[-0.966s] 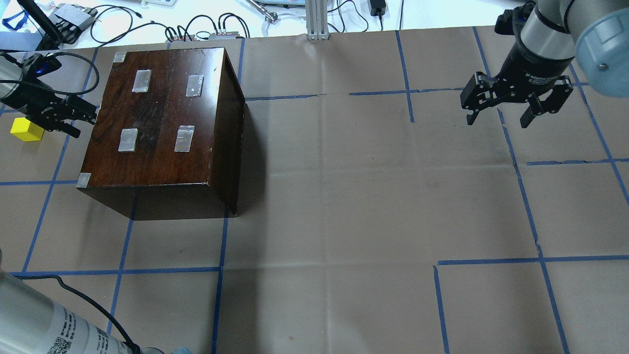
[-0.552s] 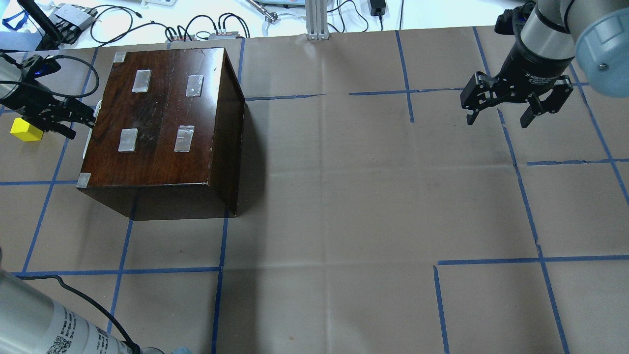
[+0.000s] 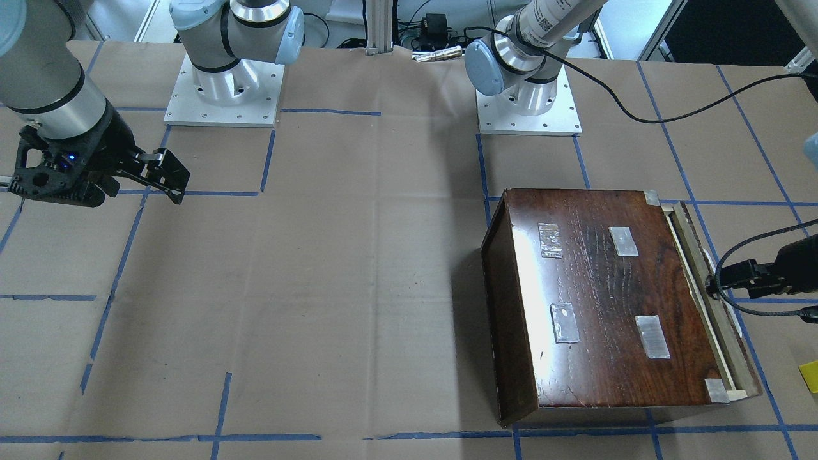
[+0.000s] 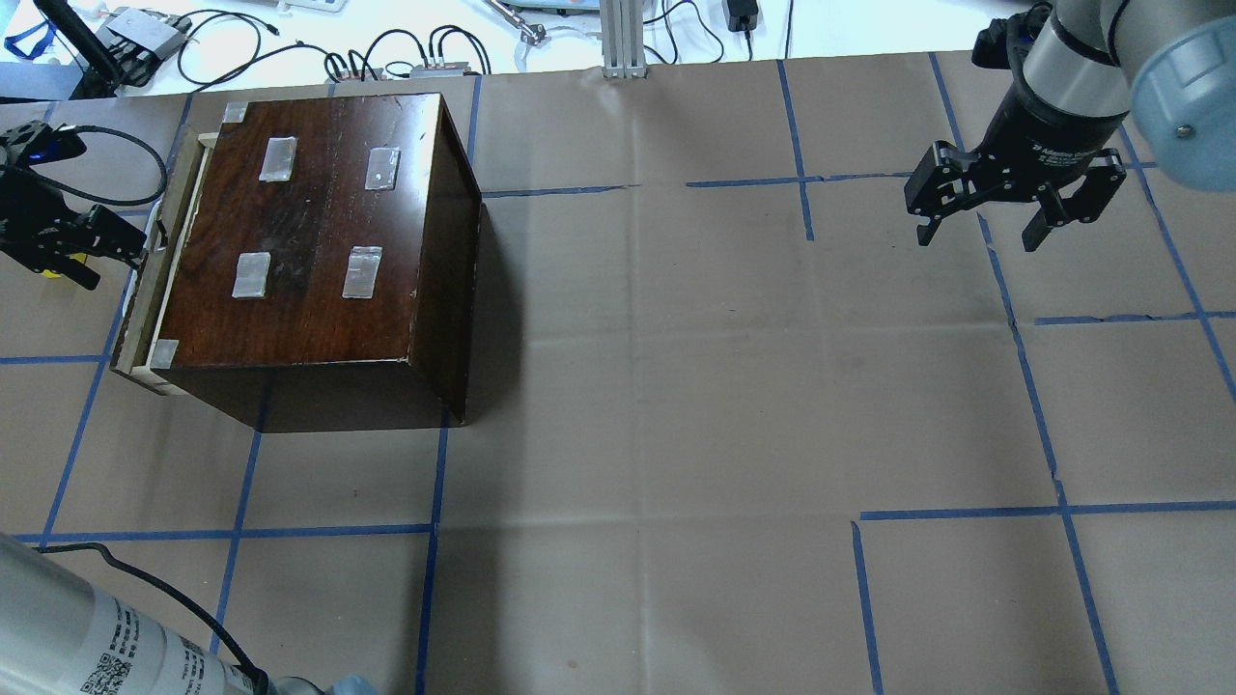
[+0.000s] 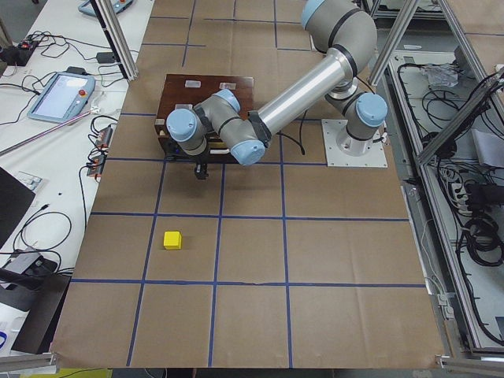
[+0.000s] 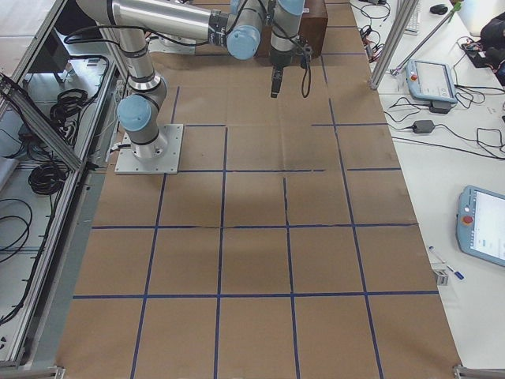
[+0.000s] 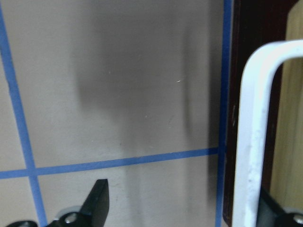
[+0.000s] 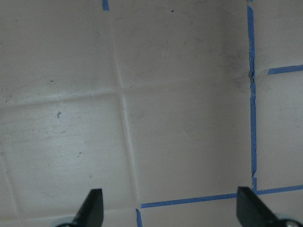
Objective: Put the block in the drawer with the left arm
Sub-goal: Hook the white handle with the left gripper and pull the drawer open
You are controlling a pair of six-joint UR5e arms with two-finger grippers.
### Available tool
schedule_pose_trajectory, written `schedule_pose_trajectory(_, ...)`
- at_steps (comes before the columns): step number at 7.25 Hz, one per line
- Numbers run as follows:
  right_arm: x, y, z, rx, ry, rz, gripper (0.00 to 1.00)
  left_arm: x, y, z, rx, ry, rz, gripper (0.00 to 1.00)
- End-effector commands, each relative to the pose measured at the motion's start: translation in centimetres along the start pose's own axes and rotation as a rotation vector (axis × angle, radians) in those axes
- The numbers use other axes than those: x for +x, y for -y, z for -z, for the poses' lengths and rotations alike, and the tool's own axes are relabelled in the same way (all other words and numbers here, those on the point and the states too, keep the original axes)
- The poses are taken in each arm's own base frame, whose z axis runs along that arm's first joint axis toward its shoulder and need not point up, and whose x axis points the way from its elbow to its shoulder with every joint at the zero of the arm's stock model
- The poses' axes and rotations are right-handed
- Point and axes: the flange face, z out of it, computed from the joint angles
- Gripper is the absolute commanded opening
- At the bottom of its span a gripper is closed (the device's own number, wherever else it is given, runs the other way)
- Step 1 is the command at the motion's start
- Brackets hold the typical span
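The yellow block (image 5: pixel 172 239) lies on the paper, left of the dark wooden box (image 4: pixel 319 241). In the overhead view only a sliver of it (image 4: pixel 46 273) shows behind my left gripper (image 4: pixel 114 263). The drawer (image 4: pixel 135 319) sticks a little way out of the box's left side, showing a pale wood strip (image 3: pixel 716 332). My left gripper (image 7: pixel 182 198) is open at the drawer front, with one finger behind the white loop handle (image 7: pixel 251 142). My right gripper (image 4: pixel 980 232) is open and empty above the table's far right.
Cables and electronics (image 4: pixel 386 58) lie beyond the paper's back edge. An aluminium post (image 4: pixel 623 39) stands at back centre. A loose black cable (image 3: pixel 639 108) runs to the left arm. Brown paper with blue tape lines (image 4: pixel 676 386) covers the table.
My left gripper has moved left, away from the box, and the drawer has slid out with it. The block is now mostly hidden in the overhead view. The right arm has not moved.
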Motion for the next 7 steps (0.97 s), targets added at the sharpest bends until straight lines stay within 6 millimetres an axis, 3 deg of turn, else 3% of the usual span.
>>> schedule_pose_trajectory(1,0.0,0.0,0.0,0.0,0.0,0.0,1.0,-2.5,-1.1,0.3,0.002,0.002,0.039,0.98)
schedule_pose_trajectory(4,0.0,0.0,0.0,0.0,0.0,0.0,1.0,-5.6,-2.3,0.7,0.01,0.005,0.064,0.98)
schedule_pose_trajectory(7,0.0,0.0,0.0,0.0,0.0,0.0,1.0,-8.5,-2.1,1.4,0.017,0.028,0.049,0.98)
